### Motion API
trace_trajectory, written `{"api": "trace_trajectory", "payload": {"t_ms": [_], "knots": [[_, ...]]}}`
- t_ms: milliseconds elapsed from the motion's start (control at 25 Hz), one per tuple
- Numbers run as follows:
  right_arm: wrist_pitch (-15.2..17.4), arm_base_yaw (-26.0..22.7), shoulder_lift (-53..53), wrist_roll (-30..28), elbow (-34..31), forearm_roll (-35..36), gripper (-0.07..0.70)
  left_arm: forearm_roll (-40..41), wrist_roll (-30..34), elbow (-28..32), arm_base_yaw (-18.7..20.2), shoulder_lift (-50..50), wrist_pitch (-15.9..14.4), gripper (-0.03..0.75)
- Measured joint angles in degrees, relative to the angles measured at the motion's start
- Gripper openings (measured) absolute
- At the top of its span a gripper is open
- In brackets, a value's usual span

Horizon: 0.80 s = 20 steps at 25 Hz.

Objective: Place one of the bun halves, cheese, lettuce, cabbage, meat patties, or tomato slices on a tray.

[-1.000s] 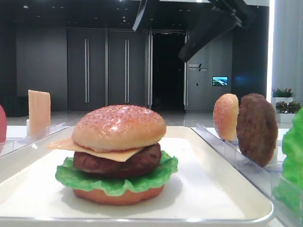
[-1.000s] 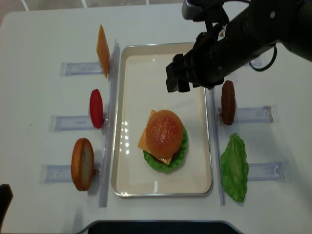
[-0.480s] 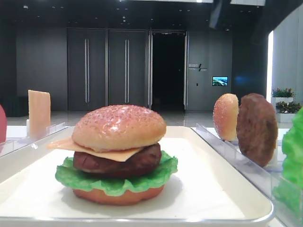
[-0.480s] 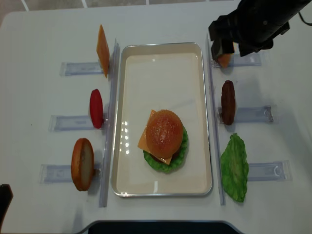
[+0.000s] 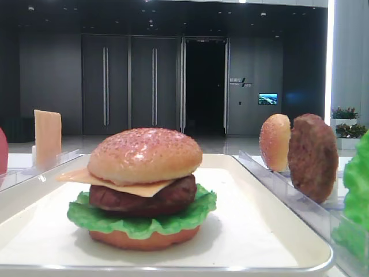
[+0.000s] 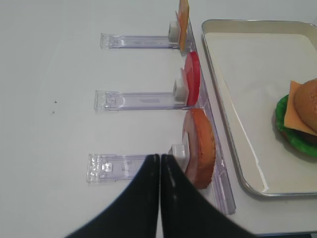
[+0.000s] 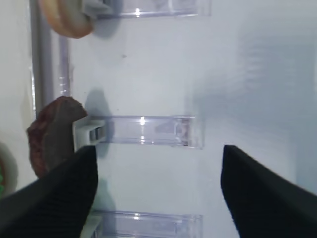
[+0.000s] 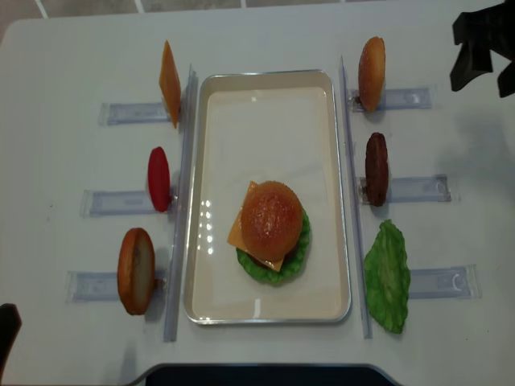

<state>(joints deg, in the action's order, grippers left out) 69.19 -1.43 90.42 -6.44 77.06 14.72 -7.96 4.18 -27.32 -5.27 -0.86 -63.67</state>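
**Right arm pulled clear, top bun left on the stack**

A second ago my right arm hung over the tray's far end; half a second ago it was passing the upright bun half at 1 o'clock; now the right gripper [image 8: 487,56] sits out at the table's 2 o'clock corner, jaws spread wide with nothing between them. The sesame top bun [image 8: 272,217] has not shifted across those views: it rests on the cheese [image 5: 124,183], over the meat patty [image 5: 144,197], lettuce [image 5: 141,219] and bottom bun, slightly toward 5 o'clock from the centre of the white tray [image 8: 265,96]. I judge this placement finished and the arm is retreating.

The left gripper [image 6: 159,171] has stayed parked at the table's 7 o'clock corner, fingers pressed together, holding nothing, just short of the orange-brown bun [image 6: 199,147] standing in its clear holder.

What I can't read well: in the overhead view the right gripper is cut by the frame edge, so only dark blocks show. The right wrist view gives two black fingers at its bottom corners and the spare patty [image 7: 52,136] at the left. From above the cheese shows only as an orange edge, and the stacked patty is hidden.
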Motion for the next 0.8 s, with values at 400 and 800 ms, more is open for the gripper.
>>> {"api": "trace_trajectory", "payload": {"t_ms": [400, 800], "knots": [[0.8, -6.6, 0.0, -3.1, 0.0, -4.1, 0.524, 0.0, 0.0, 0.0, 0.0, 0.0, 0.0, -0.001], [0.7, -6.6, -7.7, -3.1, -6.3, -6.4, 0.524, 0.0, 0.0, 0.0, 0.0, 0.0, 0.0, -0.001]]}}
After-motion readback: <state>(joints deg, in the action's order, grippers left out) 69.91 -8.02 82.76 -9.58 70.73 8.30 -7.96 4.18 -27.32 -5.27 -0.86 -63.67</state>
